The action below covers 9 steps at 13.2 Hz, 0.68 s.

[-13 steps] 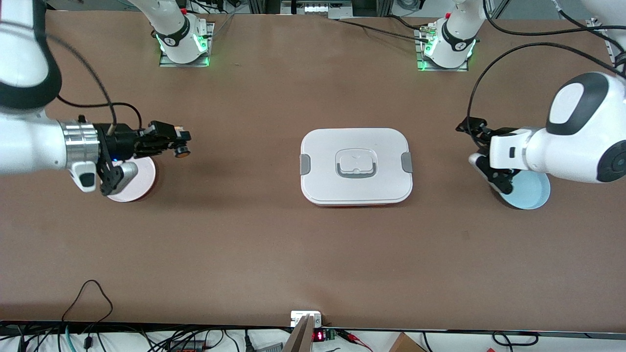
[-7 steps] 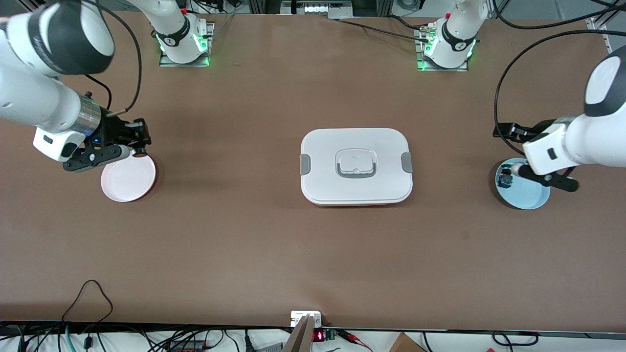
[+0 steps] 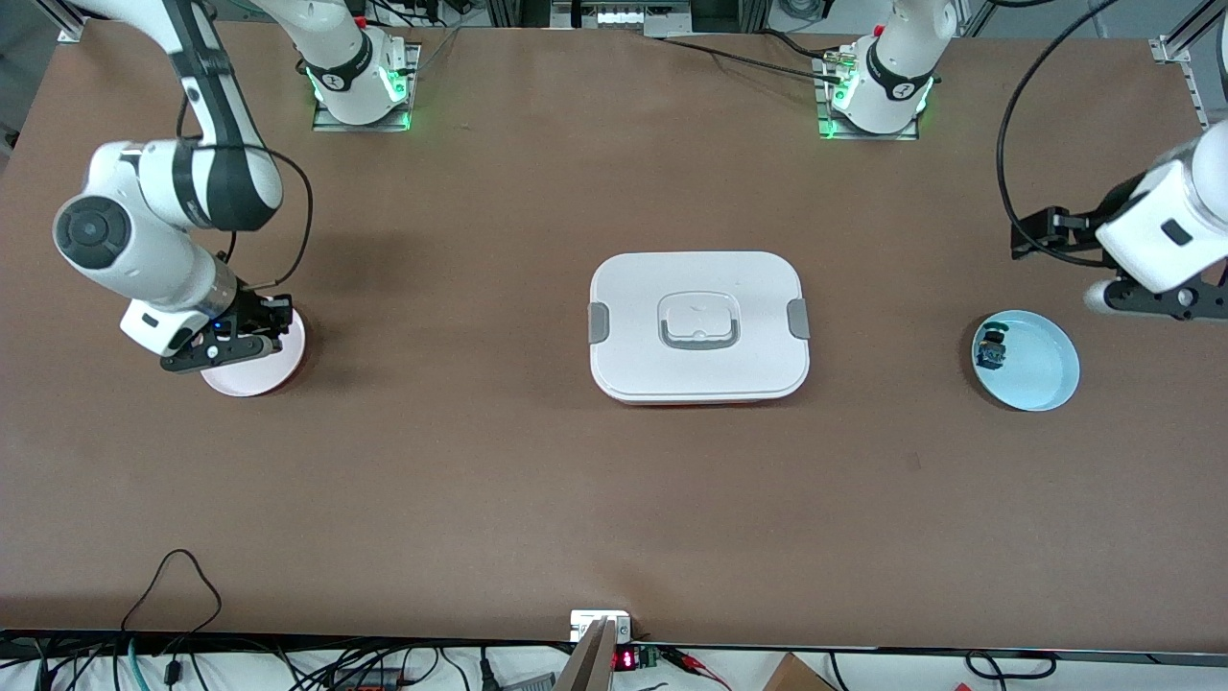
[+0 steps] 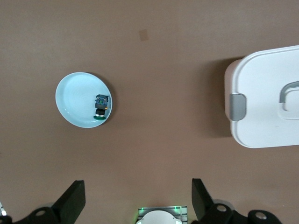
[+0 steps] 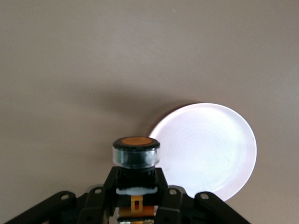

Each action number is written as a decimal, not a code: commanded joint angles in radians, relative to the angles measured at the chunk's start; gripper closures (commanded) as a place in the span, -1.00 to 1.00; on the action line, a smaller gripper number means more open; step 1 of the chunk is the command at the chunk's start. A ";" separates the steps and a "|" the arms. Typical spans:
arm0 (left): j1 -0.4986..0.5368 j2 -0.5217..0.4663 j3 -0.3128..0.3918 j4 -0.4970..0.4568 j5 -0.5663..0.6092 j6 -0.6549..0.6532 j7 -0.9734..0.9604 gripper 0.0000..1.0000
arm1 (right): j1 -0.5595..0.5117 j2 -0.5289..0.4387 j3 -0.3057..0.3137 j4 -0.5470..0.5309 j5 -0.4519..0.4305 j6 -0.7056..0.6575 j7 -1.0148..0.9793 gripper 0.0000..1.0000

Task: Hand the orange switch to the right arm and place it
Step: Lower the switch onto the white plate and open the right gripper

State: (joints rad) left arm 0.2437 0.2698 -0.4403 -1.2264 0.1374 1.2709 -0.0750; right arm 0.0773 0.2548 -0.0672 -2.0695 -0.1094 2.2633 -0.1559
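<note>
The right gripper (image 3: pixel 264 326) hangs over the pink plate (image 3: pixel 251 376), which lies on the table (image 3: pixel 537 499) near the right arm's end. Its jaws are clenched on the orange switch (image 5: pixel 136 154), and the right wrist view shows this clearly: the black fingers (image 5: pixel 122 186) press against the part's dark body on both sides, with its round orange cap facing away from the wrist and a clear ring just under the cap. In that view the switch sits over the plate's rim and the bare table beside it, not over the plate's middle. In the front view the switch itself is hidden among the black parts of the gripper.

The left gripper (image 4: pixel 135 203) is up in the air by the left arm's end of the table, over bare table beside the blue plate (image 3: pixel 1041 369). Its jaws are released: the left wrist view shows the two black fingertips (image 4: pixel 74 198) standing wide apart with nothing between them. The left arm is still moving.

The blue plate lies near the left arm's end of the table, and a small blue-and-green part (image 3: pixel 989 353) rests inside it, close to the rim on the side toward the table's middle.

A white lidded box (image 3: pixel 698 326) with grey side clips and a recessed handle sits at the middle of the table, well apart from both plates.
</note>
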 commanded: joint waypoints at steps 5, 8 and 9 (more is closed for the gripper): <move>-0.260 -0.174 0.326 -0.232 -0.098 0.184 -0.003 -1.00 | -0.088 0.171 0.007 0.006 -0.038 0.189 -0.002 1.00; -0.280 -0.277 0.374 -0.365 -0.096 0.294 -0.002 -1.00 | -0.100 0.208 0.007 0.003 -0.036 0.213 -0.001 1.00; -0.270 -0.294 0.374 -0.404 -0.105 0.315 0.000 -1.00 | -0.109 0.215 0.007 0.003 -0.036 0.213 -0.001 1.00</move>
State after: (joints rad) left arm -0.0187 0.0715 -0.0951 -1.4935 0.0541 1.5209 -0.0766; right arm -0.0108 0.4638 -0.0687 -2.0685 -0.1279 2.4664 -0.1585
